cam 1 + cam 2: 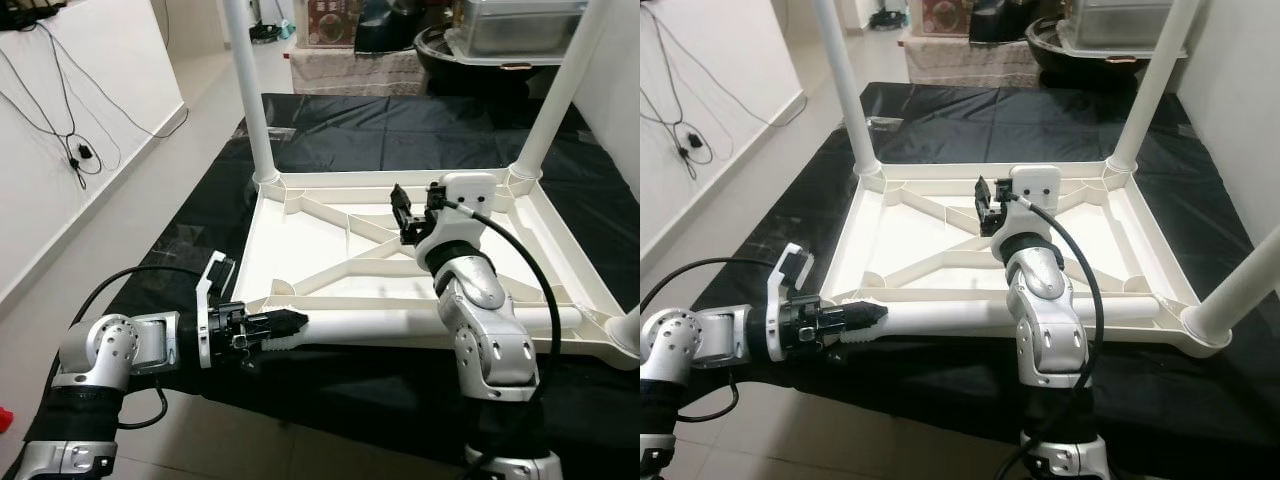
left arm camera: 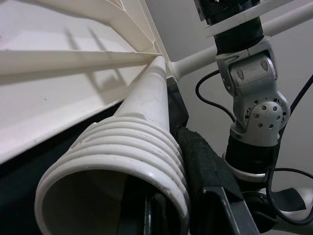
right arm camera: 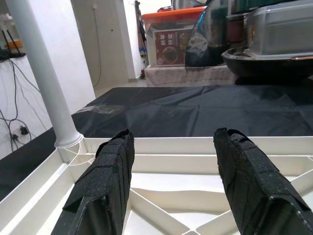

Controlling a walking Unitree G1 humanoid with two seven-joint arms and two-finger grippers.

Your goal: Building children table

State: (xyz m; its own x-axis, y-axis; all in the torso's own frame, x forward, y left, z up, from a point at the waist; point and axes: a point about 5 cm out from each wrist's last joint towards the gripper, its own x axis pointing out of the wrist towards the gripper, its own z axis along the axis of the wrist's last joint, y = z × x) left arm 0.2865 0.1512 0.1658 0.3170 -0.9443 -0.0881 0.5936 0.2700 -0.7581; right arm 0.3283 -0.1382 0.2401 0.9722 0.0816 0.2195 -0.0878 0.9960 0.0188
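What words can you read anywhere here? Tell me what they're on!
None can be read.
Red box at the back of the room: it has printing and a picture on its front, too small and blurred to read.
White table top, its legs and the black sheet: no writing shows.

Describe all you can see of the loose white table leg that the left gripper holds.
The loose table leg is a long white tube, plastic by its look, hollow, with a ribbed, threaded open end. It lies level along the near edge of the upturned white tabletop. The left gripper is shut on its threaded end.
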